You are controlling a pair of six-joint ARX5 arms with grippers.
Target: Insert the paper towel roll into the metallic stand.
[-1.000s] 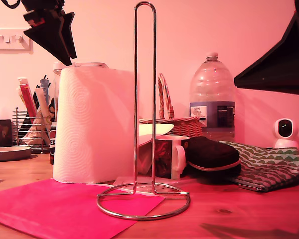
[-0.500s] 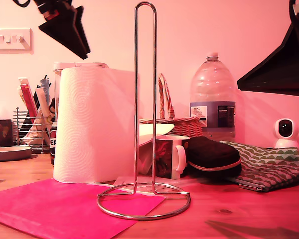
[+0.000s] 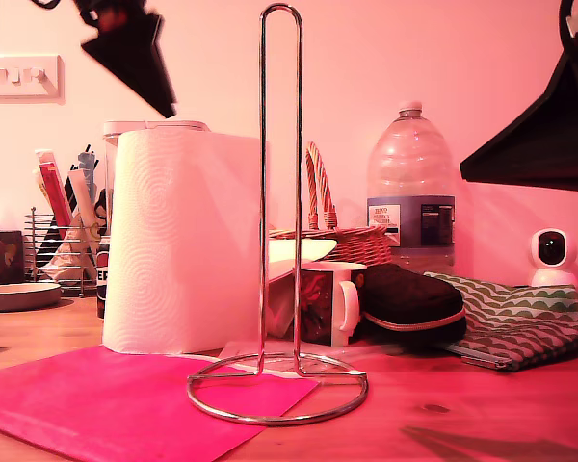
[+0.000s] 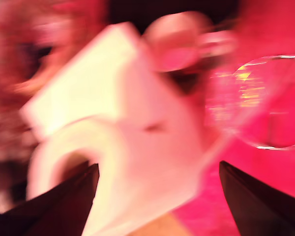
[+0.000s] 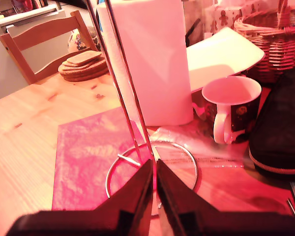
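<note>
Hands first: my first hand point(image 4: 157, 196) is hanging high at the exterior view's upper left point(image 3: 135, 53), above the paper towel roll point(image 3: 185, 241), with its two dark fingers point(image 4: 64, 201) spread wide and nothing between them; its own wrist view is badly smeared, showing only the white roll point(image 4: 132, 147) below the fingers and a glint of the metallic stand point(image 4: 265, 103) beyond. My second hand point(image 5: 155, 169) is sitting at the exterior view's right edge point(image 3: 544, 135), with its fingers point(image 5: 137, 196) pressed almost together and gripping nothing, and they are pointing down toward the ring base of the stand point(image 5: 152, 167). The roll is standing upright on the wooden tabletop point(image 3: 462, 414), at the back edge of a pink sheet point(image 3: 116, 399), just behind the stand and toward the exterior view's left of it; whether the two are touching I cannot tell. The stand point(image 3: 279, 212) is standing upright in the middle of the exterior view, its tall loop bare and its ring partly overlapping the pink sheet. A white mug point(image 3: 328, 300) with a dark printed band is sitting behind the stand, beside a dark pouch point(image 3: 409, 300) and a patterned cloth point(image 3: 520, 322). Farther back, a large water bottle point(image 3: 410, 188) and a wicker basket point(image 3: 337, 236) are standing against the wall, and a wire utensil rack point(image 3: 58, 245) is showing at the exterior view's left.
</note>
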